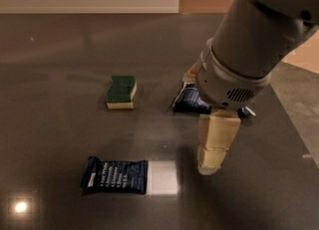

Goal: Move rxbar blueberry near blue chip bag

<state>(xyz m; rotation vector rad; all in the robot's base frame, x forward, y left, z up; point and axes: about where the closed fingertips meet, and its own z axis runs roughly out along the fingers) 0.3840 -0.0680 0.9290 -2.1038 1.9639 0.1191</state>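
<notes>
Dark glossy surface [55, 139]. Front left, lying flat: rxbar blueberry [115, 175], white mark at its left end, bright square reflection against its right end. Well apart from the blue chip bag [191, 100], which lies further back and to the right, largely hidden behind the arm [249, 45]. Beige hand [209, 167] pointing down, right of the bar and in front of the bag, touching neither. Fingers apart. Green-topped sponge [121, 92] left of the bag.

One rxbar [115, 175], one sponge [120, 92], apparently one bag [189, 102], one pincer [210, 164] centre-right.
</notes>
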